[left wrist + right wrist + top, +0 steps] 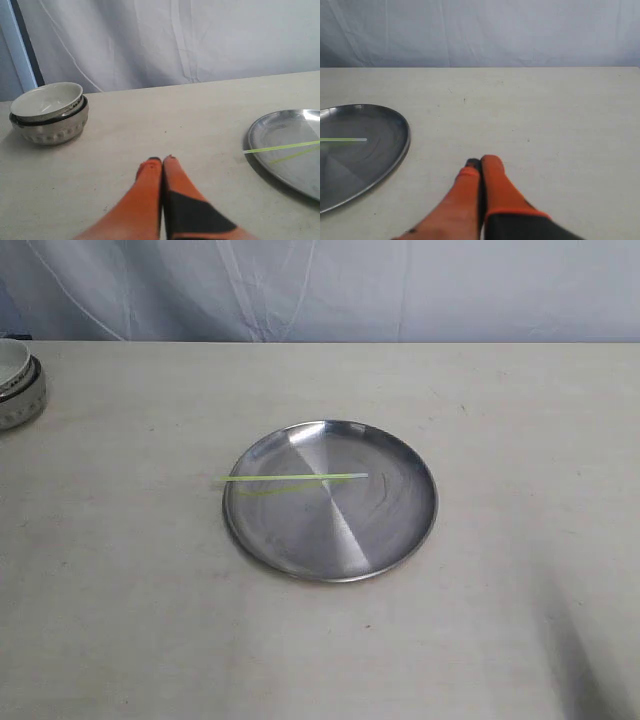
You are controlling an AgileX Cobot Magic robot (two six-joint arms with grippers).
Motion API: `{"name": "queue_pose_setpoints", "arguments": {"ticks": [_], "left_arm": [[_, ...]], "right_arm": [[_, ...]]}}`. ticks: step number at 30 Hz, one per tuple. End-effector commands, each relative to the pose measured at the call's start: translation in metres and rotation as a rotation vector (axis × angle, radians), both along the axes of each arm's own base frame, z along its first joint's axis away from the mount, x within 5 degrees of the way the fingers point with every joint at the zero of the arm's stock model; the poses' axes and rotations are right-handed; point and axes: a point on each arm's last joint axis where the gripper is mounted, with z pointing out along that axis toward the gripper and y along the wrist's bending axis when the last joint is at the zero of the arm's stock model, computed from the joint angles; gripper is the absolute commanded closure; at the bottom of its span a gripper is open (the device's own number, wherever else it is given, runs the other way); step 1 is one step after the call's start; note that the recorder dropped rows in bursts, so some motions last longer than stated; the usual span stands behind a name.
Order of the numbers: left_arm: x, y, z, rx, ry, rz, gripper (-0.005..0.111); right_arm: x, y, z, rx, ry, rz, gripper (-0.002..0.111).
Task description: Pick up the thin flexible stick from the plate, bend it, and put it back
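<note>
Steel plate on the pale surface. It carries the thin flexible stick, which lies straight across it, one end just over the rim on the side nearer the left jaws. Left jaws: orange, pressed together, holding nothing; plate and stick lie ahead of their tips and off to one side, well apart. Right jaws: likewise together and empty, well apart from the plate. A white bowl, nested in another, stands ahead of the left jaws, apart from the plate.

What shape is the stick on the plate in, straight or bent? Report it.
Straight. The thin flexible stick lies as one unkinked line across the plate, one end just past the rim.
</note>
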Motion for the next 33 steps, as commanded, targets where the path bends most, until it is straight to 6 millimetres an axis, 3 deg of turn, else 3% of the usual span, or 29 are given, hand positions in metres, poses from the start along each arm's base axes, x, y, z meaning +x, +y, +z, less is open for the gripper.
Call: {"name": "queue_pose_setpoints", "arguments": {"ticks": [1, 12, 16, 18, 21, 23, 24, 29, 33], "left_arm": [[0.000, 0.000, -0.001, -0.012, -0.008, -0.005, 0.106], [0.000, 0.000, -0.001, -0.012, -0.008, -0.005, 0.106], [0.000, 0.000, -0.001, -0.012, -0.008, -0.005, 0.106], [0.000, 0.000, -0.001, -0.012, -0.008, -0.005, 0.106], [0.000, 0.000, -0.001, -0.012, -0.008, -0.005, 0.106], [0.000, 0.000, -0.001, -0.012, -0.008, -0.005, 0.106], [0.000, 0.000, -0.001, -0.012, -0.008, -0.005, 0.106], [0.000, 0.000, -0.001, -0.012, -0.008, -0.005, 0.106], [0.000, 0.000, 0.000, -0.012, -0.018, -0.005, 0.106]], "right_arm": [[0.000, 0.000, 0.000, -0.004, -0.009, -0.006, 0.109], [0.000, 0.000, 0.000, -0.004, -0.011, -0.006, 0.109], [0.002, -0.001, 0.011, 0.014, -0.133, -0.017, 0.109], [0.003, -0.001, 0.021, 0.215, -0.231, -0.042, 0.109], [0.002, -0.007, 0.034, 0.786, -0.331, -0.114, 0.109], [0.002, -0.011, 0.036, 1.079, -0.340, -0.153, 0.109], [0.002, -0.012, 0.036, 1.143, -0.338, -0.164, 0.109], [0.001, -0.015, 0.039, 1.135, -0.397, -0.176, 0.109], [0.006, -0.005, 0.046, 1.027, -0.261, -0.133, 0.109]]}}
